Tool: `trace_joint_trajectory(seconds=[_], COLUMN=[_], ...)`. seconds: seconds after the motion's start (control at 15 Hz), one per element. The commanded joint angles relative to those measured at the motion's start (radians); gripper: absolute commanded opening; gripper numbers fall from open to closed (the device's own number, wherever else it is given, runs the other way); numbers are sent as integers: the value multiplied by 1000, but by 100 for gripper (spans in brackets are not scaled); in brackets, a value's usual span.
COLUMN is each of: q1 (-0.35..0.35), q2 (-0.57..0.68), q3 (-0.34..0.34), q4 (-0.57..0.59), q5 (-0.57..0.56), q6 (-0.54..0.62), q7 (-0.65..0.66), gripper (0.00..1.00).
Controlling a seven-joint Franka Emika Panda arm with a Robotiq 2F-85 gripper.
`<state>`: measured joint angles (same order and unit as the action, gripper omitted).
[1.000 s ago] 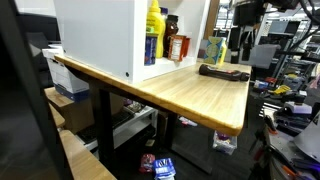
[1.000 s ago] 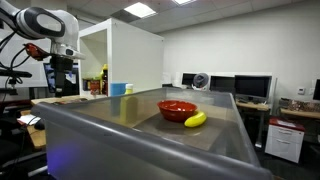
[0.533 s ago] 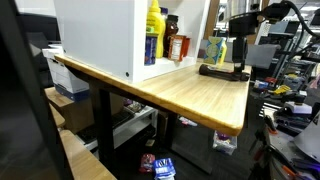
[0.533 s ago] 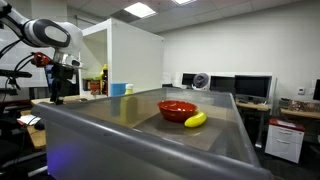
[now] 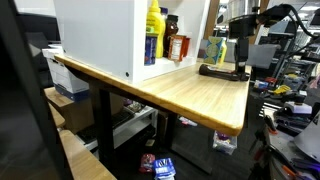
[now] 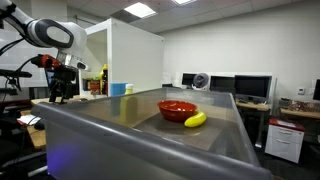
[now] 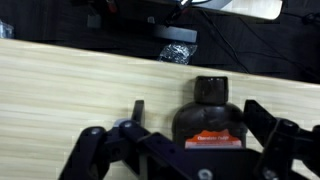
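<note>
While the gripper (image 7: 196,112) hangs low over the far end of the wooden table (image 5: 190,95), its jaws are spread wide with a finger on either side of a dark bottle (image 7: 210,112), so it's not gripping anything yet. The bottle has a black cap and an orange label and seems to lie on its side, right under the tool near the far right edge in an exterior view (image 5: 222,71). I can't tell if the pads already touch it.

To me this looks like the grasp step, lined up but not squeezed. The next move calls for closing squarely on the body, below the cap, so it doesn't roll out.

To the left sits a white cabinet (image 5: 100,40) with a yellow bottle (image 5: 154,20) inside. Side by side, on a near grey surface, are a red bowl (image 6: 177,108) and a banana (image 6: 195,119).
</note>
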<state>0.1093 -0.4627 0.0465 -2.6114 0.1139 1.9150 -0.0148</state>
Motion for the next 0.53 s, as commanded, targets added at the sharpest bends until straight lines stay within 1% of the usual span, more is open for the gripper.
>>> trace_joint_trajectory(seconds=[0.0, 0.07, 0.33, 0.47], q1=[9, 10, 26, 32], q2=[-30, -36, -67, -109], q3=[-29, -37, -38, -29], q4=[-39, -55, -106, -143], q5=[38, 50, 136, 141], q6=[-10, -6, 13, 80], q7=[-93, -115, -125, -141], gripper=[100, 100, 100, 100])
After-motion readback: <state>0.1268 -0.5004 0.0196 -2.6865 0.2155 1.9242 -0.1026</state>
